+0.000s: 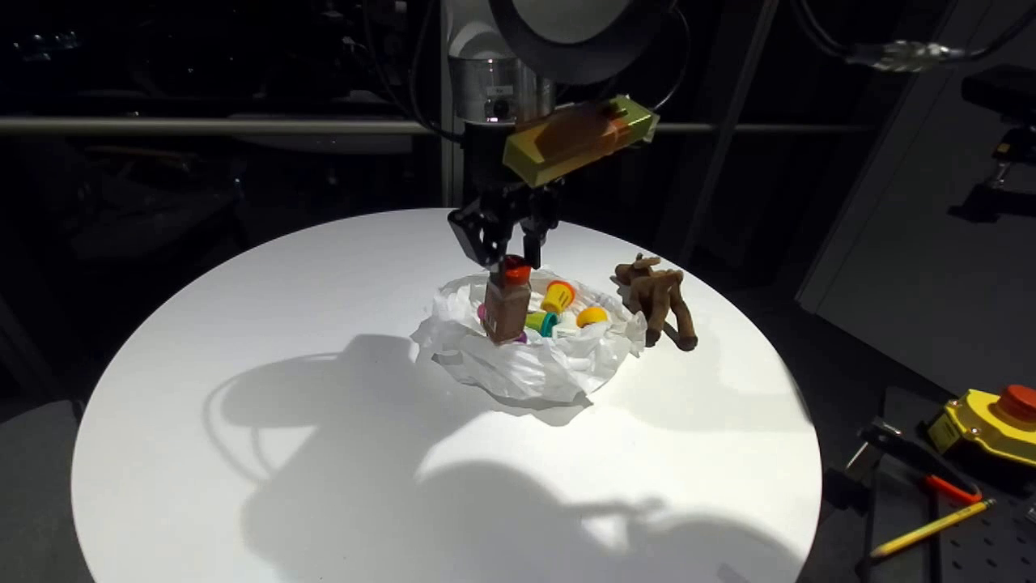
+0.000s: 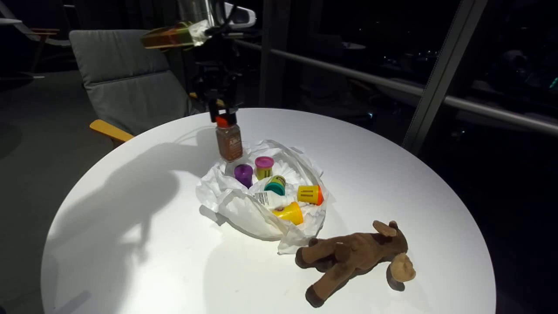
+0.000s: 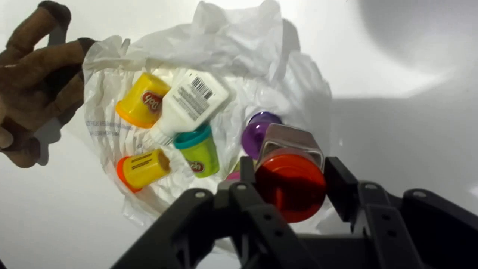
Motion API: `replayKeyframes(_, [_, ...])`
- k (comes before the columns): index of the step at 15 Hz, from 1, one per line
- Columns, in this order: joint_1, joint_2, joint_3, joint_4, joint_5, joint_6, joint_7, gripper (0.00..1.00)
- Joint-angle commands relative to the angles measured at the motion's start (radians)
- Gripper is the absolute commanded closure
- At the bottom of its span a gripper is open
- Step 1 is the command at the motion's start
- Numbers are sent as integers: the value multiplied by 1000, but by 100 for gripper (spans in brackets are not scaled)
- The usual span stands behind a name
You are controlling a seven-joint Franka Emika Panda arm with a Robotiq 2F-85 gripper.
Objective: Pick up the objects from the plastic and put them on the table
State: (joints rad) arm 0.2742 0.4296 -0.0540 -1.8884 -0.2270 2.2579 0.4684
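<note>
My gripper (image 3: 289, 185) is shut on the red-lidded jar (image 2: 229, 145), one finger on each side of the lid. The jar hangs nearly upright and appears raised over the edge of the plastic (image 2: 244, 216). Inside the crumpled plastic lie a purple tub (image 2: 243, 175), a pink-lidded tub (image 2: 264, 165), a green tub with teal lid (image 3: 199, 153), a white labelled bottle (image 3: 194, 99), a yellow tub (image 3: 146, 100) and a yellow tub with orange lid (image 2: 309, 194). A brown animal figure (image 2: 357, 252) lies on the white table (image 2: 392, 187), outside the plastic.
A grey chair (image 2: 122, 74) with wooden arms stands behind the table. Windows with a metal rail (image 1: 243, 125) border the far side. Off the table's edge, a dark stand carries a red-and-yellow emergency button (image 1: 991, 425) and a pencil (image 1: 931, 530).
</note>
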Motion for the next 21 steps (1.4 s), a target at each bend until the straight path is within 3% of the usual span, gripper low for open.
replayKeyframes(1, [78, -143, 53, -200, -77, 74, 92, 75])
replayKeyframes(6, [141, -192, 159, -267, -88, 90, 186, 75])
replayKeyframes(11, [206, 53, 225, -88, -59, 70, 299, 75])
replayKeyframes(16, [287, 233, 203, 61, -56, 66, 359, 75])
replayKeyframes(21, [265, 173, 170, 56, -51, 81, 345, 75])
